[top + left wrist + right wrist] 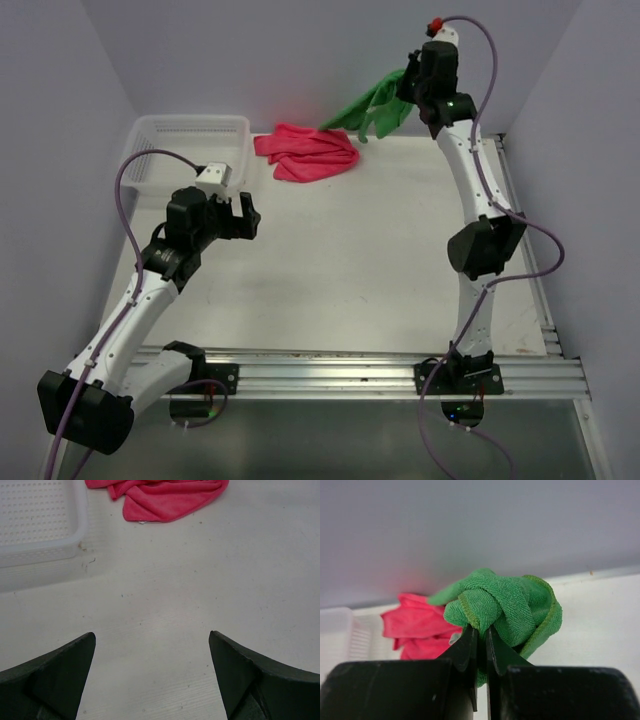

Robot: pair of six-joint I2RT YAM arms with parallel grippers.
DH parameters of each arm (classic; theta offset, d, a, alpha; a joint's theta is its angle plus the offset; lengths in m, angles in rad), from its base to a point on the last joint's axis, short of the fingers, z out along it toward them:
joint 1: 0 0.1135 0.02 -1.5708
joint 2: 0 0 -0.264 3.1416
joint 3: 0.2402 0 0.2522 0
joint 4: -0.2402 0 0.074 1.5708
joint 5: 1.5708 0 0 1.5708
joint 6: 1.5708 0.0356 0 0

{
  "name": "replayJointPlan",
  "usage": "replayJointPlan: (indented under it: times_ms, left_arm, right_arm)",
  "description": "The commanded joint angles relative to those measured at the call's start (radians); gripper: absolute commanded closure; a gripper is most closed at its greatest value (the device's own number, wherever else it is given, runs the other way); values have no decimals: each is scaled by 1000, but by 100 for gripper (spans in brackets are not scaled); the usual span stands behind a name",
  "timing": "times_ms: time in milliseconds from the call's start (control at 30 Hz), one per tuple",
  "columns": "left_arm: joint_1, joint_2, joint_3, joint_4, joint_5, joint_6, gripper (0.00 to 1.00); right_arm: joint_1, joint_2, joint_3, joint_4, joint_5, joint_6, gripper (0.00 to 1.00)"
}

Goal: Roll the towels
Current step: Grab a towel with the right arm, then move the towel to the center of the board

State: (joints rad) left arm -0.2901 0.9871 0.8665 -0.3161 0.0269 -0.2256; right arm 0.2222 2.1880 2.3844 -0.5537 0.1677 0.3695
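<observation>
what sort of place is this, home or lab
Probably a lab test cell: a white table boxed in by plain walls, arms bolted to a metal rail, with a pink towel, a green towel and a basket as props.

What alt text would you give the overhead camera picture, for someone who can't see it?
The right gripper holds a green towel lifted above the far edge of a white table. A crumpled pink towel lies on the table beside a white plastic basket, and the left gripper hovers open and empty near that basket.
</observation>
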Motion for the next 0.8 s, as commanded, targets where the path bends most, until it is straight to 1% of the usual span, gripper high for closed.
replayJointPlan:
  times_ms: [0,100,133,200,233,333,400,500,567,600,633,667,700,733,767]
  left_arm:
    - [5,-19,8,20,27,-11,0]
    - [5,-24,5,23,30,-11,0]
    - [5,-22,6,23,30,-11,0]
    - [5,-22,3,25,30,-11,0]
    - [5,-21,5,23,33,-11,0]
    - [5,-22,2,31,38,-11,0]
    - [5,-24,-1,35,39,-9,0]
    - [5,-31,-6,46,38,-9,0]
    - [5,-42,-12,52,25,-9,0]
    - [5,-54,-14,55,18,-9,0]
    - [5,-59,-15,57,-7,-9,0]
    - [5,-68,-17,57,-19,-9,0]
    - [5,-85,-20,57,-22,-9,0]
    - [5,-94,-21,58,-69,-9,0]
    - [5,-105,-26,61,-84,-8,0]
  right_arm:
    - [-1,-112,62,41,-42,29,100]
    - [-1,-204,-17,67,-60,23,100]
    - [-1,-267,-84,77,-69,22,100]
    - [-1,-330,-157,104,-99,20,100]
    - [0,-391,-212,101,-105,20,100]
    - [0,-467,-304,52,-163,19,100]
    - [5,-552,-368,37,-242,20,100]
    - [31,-669,-543,8,-333,16,100]
    - [67,-740,-621,1,-370,14,100]
    - [77,-808,-660,3,-405,23,100]
    - [85,-845,-747,17,-478,66,100]
    - [101,-879,-795,37,-529,89,100]
    - [106,-948,-892,84,-581,115,100]
    - [108,-976,-942,110,-696,181,100]
    - [108,-1008,-991,135,-735,210,100]
